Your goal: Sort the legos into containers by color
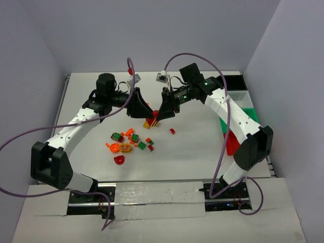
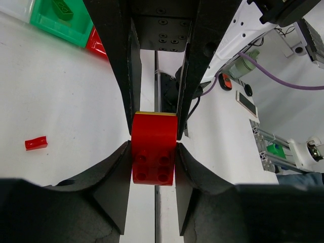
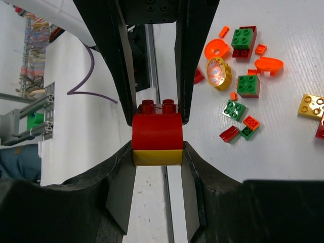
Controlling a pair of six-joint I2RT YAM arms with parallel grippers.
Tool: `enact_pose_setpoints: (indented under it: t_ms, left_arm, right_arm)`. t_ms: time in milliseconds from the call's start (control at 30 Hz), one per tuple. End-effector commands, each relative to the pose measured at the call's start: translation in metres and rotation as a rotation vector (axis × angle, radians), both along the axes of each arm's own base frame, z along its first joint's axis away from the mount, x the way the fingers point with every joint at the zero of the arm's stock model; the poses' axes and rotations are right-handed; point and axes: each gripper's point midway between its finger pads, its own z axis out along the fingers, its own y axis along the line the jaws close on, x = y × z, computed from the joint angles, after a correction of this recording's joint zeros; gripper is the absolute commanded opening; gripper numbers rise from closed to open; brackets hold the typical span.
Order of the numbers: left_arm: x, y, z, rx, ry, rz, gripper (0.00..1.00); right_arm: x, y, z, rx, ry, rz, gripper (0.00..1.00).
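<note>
A red brick stuck to a yellow brick (image 1: 155, 116) hangs above the table between both grippers. My left gripper (image 2: 153, 152) is shut on the red brick (image 2: 153, 157). My right gripper (image 3: 157, 152) is shut on the yellow brick (image 3: 157, 157), with the red brick (image 3: 157, 131) just beyond it. The two grippers (image 1: 147, 111) (image 1: 162, 112) meet tip to tip. Several loose red, green, orange and yellow legos (image 1: 129, 141) lie on the table; they also show in the right wrist view (image 3: 243, 76). The containers stand at the right: black (image 1: 233, 81), white (image 1: 238, 96), green (image 1: 250, 115), red (image 1: 232, 143).
A small red piece (image 1: 172, 131) lies alone right of the pile, also in the left wrist view (image 2: 36, 143). A yellow brick (image 1: 148, 124) lies under the grippers. The green bin (image 2: 45, 23) holds a green brick. Purple cables arc over both arms.
</note>
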Motion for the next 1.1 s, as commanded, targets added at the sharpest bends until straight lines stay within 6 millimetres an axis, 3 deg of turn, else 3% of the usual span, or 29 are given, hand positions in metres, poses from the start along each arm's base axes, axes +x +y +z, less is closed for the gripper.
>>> enact_pose_setpoints:
  t_ms: [0,100,133,233,400,633,767,900,933,967,1000,1067]
  left_arm:
    - [0.001,0.000,0.011,-0.006,-0.042,-0.003,0.32]
    - [-0.001,0.000,0.010,-0.004,-0.034,-0.021,0.04]
    - [0.000,0.001,0.012,-0.004,-0.036,-0.022,0.00]
    - [0.004,0.006,0.018,-0.015,-0.054,-0.004,0.00]
    - [0.032,0.031,0.036,-0.063,-0.055,0.080,0.00]
    - [0.053,0.045,0.045,-0.056,-0.107,0.145,0.00]
    - [0.062,0.047,0.033,-0.016,-0.128,0.205,0.00]
    - [0.084,0.051,0.012,0.079,-0.138,0.349,0.00]
    - [0.088,0.052,0.008,0.100,-0.145,0.371,0.00]
    - [0.088,0.050,0.006,0.108,-0.151,0.372,0.00]
    - [0.095,0.050,0.002,0.134,-0.161,0.408,0.00]
    - [0.100,0.049,-0.003,0.161,-0.168,0.437,0.00]
  right_arm:
    - [-0.002,0.004,0.018,0.042,-0.043,0.012,0.00]
    - [-0.002,0.003,0.015,0.033,-0.045,0.008,0.00]
    - [-0.002,0.001,0.011,0.021,-0.047,0.006,0.00]
    - [-0.004,-0.008,-0.003,-0.022,-0.059,0.001,0.00]
    - [-0.002,-0.037,-0.030,-0.091,-0.048,-0.047,0.00]
    - [0.003,-0.081,-0.051,-0.170,-0.030,-0.120,0.00]
    - [0.040,-0.137,-0.060,-0.250,-0.070,-0.297,0.00]
    - [0.096,-0.262,-0.079,-0.502,-0.099,-0.662,0.00]
    - [0.103,-0.283,-0.081,-0.541,-0.099,-0.717,0.00]
    - [0.107,-0.290,-0.085,-0.555,-0.090,-0.732,0.00]
    - [0.114,-0.323,-0.088,-0.617,-0.081,-0.818,0.00]
    - [0.125,-0.366,-0.091,-0.690,-0.074,-0.931,0.00]
